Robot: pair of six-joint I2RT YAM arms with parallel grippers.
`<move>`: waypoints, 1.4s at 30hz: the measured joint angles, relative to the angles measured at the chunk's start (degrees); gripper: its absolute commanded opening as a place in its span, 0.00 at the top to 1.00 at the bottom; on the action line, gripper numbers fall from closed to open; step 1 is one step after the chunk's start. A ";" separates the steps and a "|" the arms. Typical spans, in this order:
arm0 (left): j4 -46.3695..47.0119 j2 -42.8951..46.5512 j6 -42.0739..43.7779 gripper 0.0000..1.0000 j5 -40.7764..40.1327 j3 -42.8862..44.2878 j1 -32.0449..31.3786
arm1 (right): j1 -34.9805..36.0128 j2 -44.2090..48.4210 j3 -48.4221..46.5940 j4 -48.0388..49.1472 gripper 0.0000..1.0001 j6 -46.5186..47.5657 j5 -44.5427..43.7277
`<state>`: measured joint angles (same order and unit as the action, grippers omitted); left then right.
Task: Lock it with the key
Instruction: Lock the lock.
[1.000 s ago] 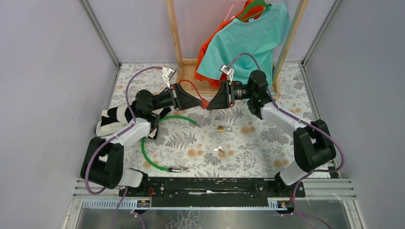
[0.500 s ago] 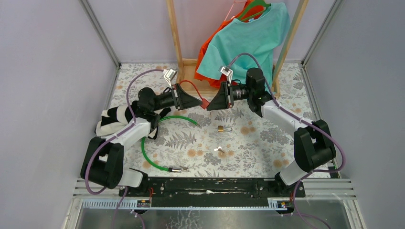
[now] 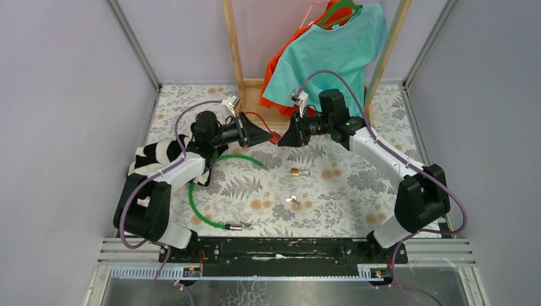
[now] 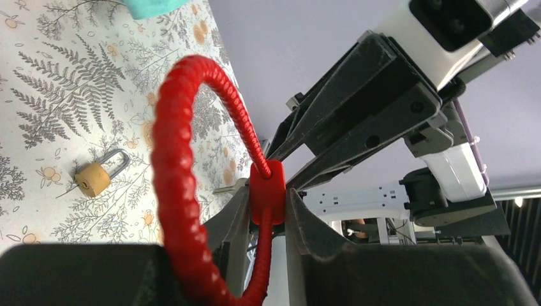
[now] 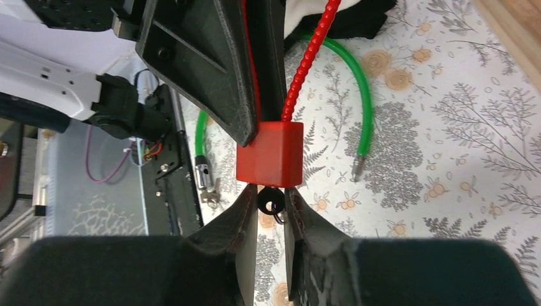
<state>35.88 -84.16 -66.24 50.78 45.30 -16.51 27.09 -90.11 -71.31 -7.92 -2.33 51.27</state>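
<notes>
Above the fern-print bench [image 3: 348, 191], the left claw [image 4: 268, 199] pinches the boxy red lock body [image 5: 269, 153] with its ribbed cable loop [image 4: 171, 159]. The right claw [image 5: 270, 195] clamps the black-headed key [image 5: 270, 203] against the lock's end.

Left claw [image 3: 270, 136] and right claw [image 3: 279, 141] are black, seemingly plastic wedges on white-and-black arms [image 3: 381, 153] with purple cables [image 3: 332, 72].
</notes>
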 measured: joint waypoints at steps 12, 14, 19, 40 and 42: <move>-0.79 0.02 1.49 1.00 -0.70 -0.04 0.00 | -0.37 0.81 -0.87 -3.93 0.44 2.08 -2.49; -0.79 0.02 1.84 1.00 -0.70 -0.04 0.09 | -1.03 1.01 -0.87 -3.98 0.40 1.64 -1.95; -0.55 0.02 2.19 1.00 -0.20 -0.04 0.07 | -3.15 1.22 -0.90 -3.54 0.36 -0.44 1.01; 4.46 0.02 0.11 1.00 1.95 -0.81 0.07 | -3.23 -2.97 -4.81 -3.21 0.50 -1.75 9.49; 4.46 0.02 -0.11 1.00 1.95 -0.81 0.07 | -3.10 -2.97 -4.94 -3.80 0.51 -0.76 9.49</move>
<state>40.34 -84.14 -66.35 52.73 44.49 -16.45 23.99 -93.08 -76.25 -11.73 -3.09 60.75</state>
